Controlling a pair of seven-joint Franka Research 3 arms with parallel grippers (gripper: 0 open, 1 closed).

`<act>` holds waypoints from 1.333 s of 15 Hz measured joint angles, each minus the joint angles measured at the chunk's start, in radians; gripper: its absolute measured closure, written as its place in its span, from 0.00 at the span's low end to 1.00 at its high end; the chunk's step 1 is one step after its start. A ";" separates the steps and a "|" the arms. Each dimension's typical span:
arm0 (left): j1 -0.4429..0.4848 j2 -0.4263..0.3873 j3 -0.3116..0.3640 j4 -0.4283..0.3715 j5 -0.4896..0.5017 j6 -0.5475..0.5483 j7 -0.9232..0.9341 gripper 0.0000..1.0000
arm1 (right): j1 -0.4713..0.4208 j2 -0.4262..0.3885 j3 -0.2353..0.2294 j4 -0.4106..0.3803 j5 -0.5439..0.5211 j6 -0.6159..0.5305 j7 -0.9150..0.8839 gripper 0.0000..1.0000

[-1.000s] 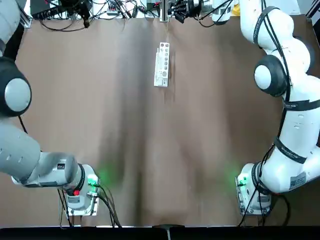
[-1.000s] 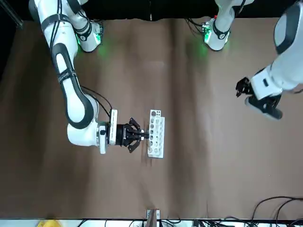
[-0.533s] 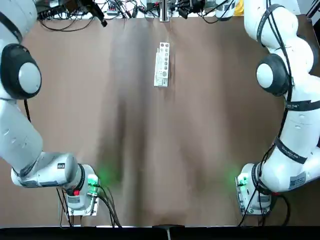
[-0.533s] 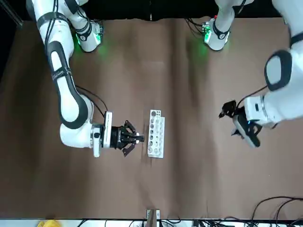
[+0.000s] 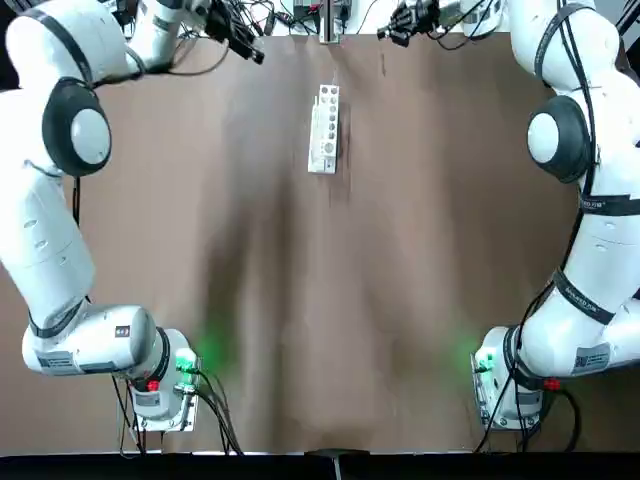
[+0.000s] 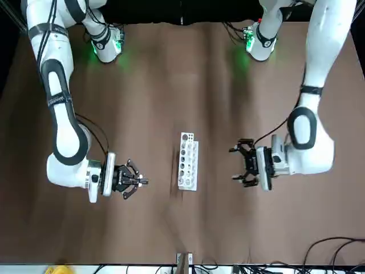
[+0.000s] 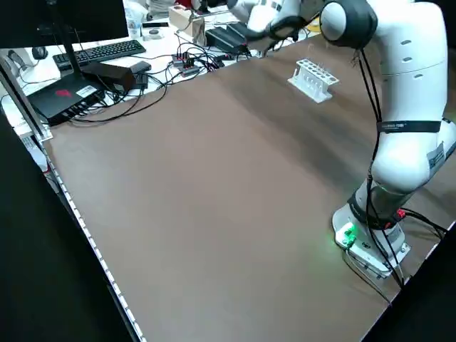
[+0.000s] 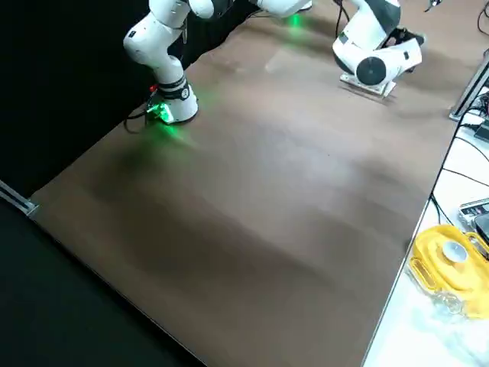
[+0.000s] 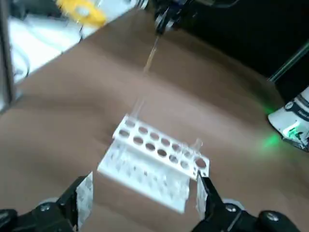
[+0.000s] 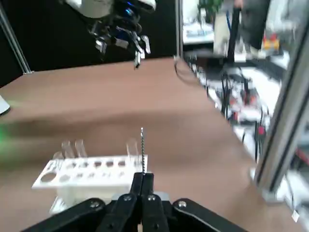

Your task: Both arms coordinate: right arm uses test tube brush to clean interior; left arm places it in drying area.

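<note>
While the left arm is reaching in toward the middle of the table, its left gripper is hovering just beside the white rack, apart from it. The fingers are standing spread, and in the left wrist view they are framing the rack between them. That reads as an arm waiting its turn, lined up to take a tube once it is cleaned.

In the middle, the rack is lying lengthwise between the two grippers, touched by neither. A few clear tubes are standing upright in its holes, most of them at its ends. That is probably why both arms are aiming at it from opposite sides.

On the other side, the right arm is holding the right gripper near the rack but clear of it. Its fingers are pressing together on the lower end of the test tube brush. The thin stick is pointing straight out from the fingertips toward the rack, with its tip in no tube. Holding it by the end is leaving most of its length free for entering a tube. Judging by this, the cleaning has not begun.
</note>
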 joint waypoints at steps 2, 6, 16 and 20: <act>-0.006 0.064 -0.004 0.001 -0.142 0.000 0.246 0.00 | -0.021 0.008 -0.001 -0.008 -0.058 0.000 0.105 0.99; -0.035 0.163 -0.007 0.012 -0.393 0.000 0.704 0.00 | -0.030 0.010 0.002 -0.010 -0.225 0.000 0.405 0.99; -0.183 0.428 -0.001 0.235 -0.636 0.012 0.899 0.00 | 0.079 0.009 -0.028 -0.010 -0.561 0.063 1.085 0.99; -0.224 0.504 -0.001 0.345 -0.666 0.033 0.910 0.00 | 0.085 0.009 -0.038 -0.012 -0.628 0.061 1.313 0.99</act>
